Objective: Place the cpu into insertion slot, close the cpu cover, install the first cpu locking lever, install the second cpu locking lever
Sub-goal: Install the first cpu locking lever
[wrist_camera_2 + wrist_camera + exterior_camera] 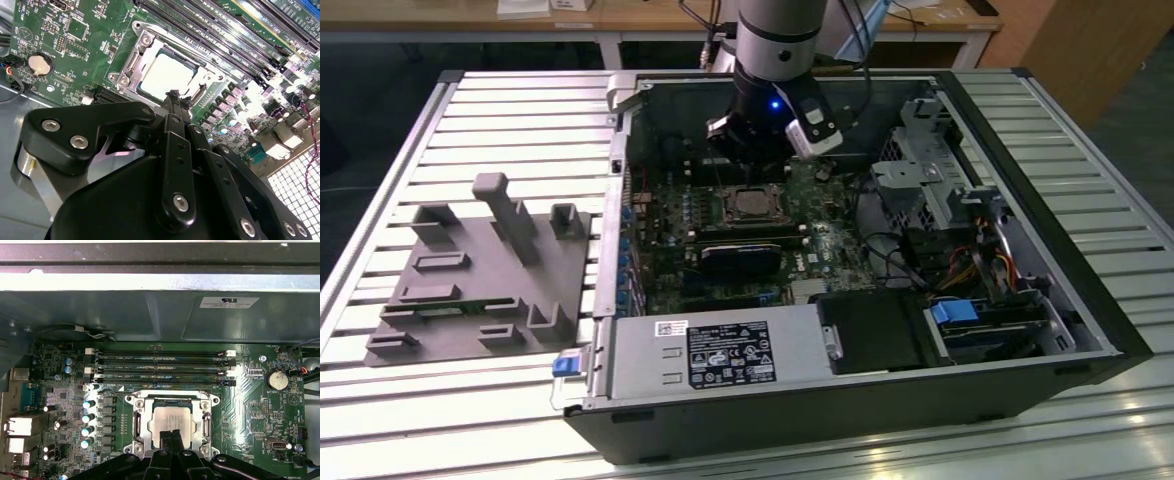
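Now the cpu (172,419) lies seated in the slot (136,426) on the green board. The end effector (170,434) is closed and empty, its tips at the cpu's edge.

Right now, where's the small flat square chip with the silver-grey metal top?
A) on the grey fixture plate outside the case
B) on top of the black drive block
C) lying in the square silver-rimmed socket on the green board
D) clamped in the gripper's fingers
C: in the first wrist view the cpu lies flat in the insertion slot, showing through the window of the cpu cover, while the gripper is shut and holds nothing.
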{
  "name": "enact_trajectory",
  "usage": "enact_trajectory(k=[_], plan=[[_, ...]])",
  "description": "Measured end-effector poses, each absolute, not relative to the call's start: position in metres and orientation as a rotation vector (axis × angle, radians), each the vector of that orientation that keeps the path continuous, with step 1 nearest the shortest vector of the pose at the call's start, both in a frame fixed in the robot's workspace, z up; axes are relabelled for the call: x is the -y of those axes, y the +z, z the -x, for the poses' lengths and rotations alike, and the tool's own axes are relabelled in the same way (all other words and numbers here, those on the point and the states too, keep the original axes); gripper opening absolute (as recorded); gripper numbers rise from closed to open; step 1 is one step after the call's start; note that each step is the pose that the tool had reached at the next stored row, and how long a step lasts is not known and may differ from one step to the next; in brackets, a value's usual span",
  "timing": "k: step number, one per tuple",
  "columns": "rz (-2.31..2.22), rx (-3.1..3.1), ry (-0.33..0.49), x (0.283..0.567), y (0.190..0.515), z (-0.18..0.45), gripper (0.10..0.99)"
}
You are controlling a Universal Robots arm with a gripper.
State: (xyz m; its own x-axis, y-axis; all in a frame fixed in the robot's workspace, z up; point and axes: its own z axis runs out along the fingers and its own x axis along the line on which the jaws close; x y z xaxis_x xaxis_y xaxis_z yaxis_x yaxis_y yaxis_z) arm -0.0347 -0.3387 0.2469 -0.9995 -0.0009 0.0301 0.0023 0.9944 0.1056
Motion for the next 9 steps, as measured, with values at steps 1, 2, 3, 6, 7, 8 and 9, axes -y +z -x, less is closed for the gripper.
enact_trajectory(k=[1, 2, 3, 6, 7, 8, 9], plan=[[0.001, 3.107, -0.165, 0.3387, 0.2469, 0.0347, 0.106], [0.001, 3.107, -0.165, 0.3387, 0.2469, 0.0347, 0.106], [0.001, 3.107, -0.165, 0.3387, 0.2469, 0.0347, 0.106], [0.001, 3.107, -0.165, 0.3387, 0.2469, 0.0347, 0.106], [0.001, 3.107, -0.165, 0.3387, 0.2469, 0.0347, 0.106], [0.001, 3.107, -0.165, 0.3387, 0.2469, 0.0347, 0.106], [0.001, 3.107, -0.164, 0.3387, 0.2469, 0.0349, 0.106]])
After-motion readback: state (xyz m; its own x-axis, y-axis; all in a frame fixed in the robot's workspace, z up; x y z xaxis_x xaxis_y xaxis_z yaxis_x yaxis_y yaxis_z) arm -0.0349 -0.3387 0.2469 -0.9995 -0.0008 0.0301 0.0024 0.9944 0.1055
